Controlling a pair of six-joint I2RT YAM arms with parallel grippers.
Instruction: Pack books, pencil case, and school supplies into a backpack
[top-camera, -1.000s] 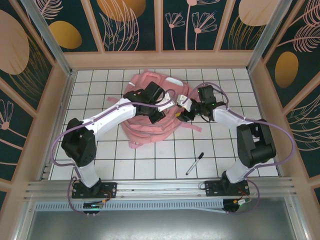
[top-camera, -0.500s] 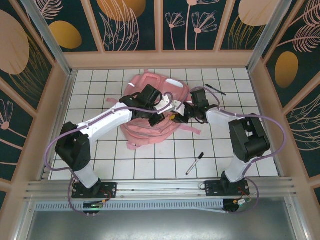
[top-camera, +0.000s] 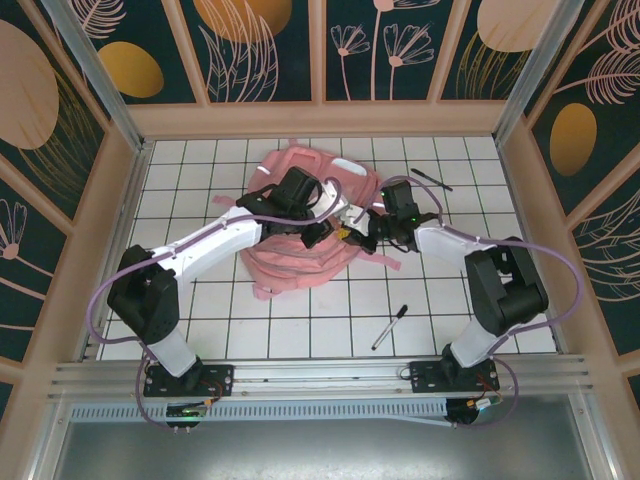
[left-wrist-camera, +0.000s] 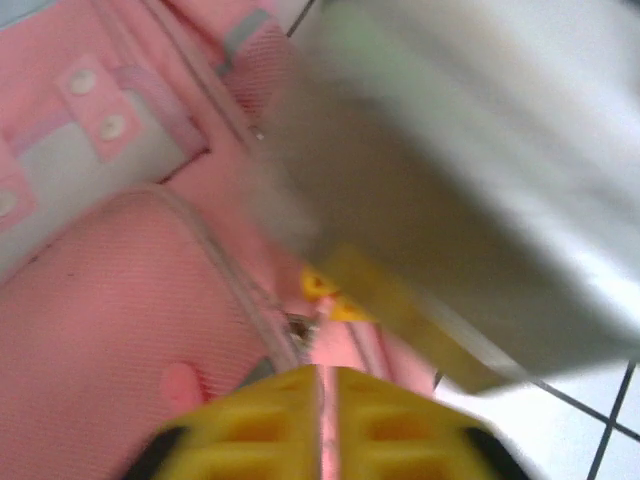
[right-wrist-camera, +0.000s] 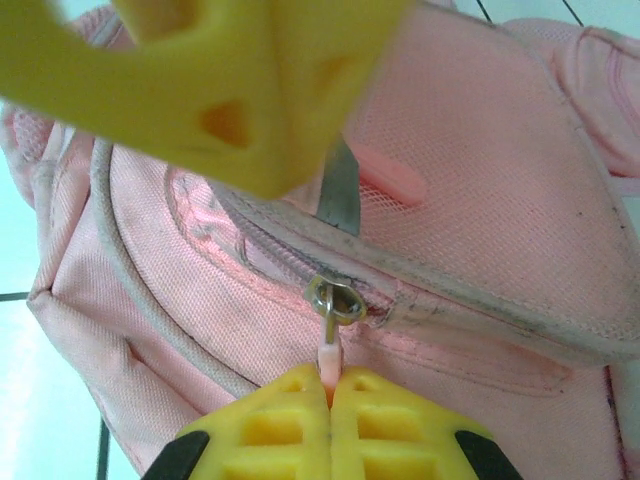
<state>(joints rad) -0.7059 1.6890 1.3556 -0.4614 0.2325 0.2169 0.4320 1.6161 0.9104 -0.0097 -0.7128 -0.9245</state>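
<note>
One large soft pink fabric backpack (top-camera: 290, 262) lies mid-back on the white tiled table (top-camera: 200, 300). L gripper (left-wrist-camera: 322, 400) over it shows a thin slit betw. yellow pads (left-wrist-camera: 260, 425), can't tell if closed; R gripper (right-wrist-camera: 328, 388) is clamped on the bag's small pink zipper pull tab (right-wrist-camera: 327, 358). Slim black pen w/ whitish barrel (top-camera: 390, 326) lies front-right, well apart.

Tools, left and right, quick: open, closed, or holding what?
Left tool: nearly shut, blurred; cannot tell if it grips anything.
Right tool: closed on the pink zipper pull of the backpack.
</note>
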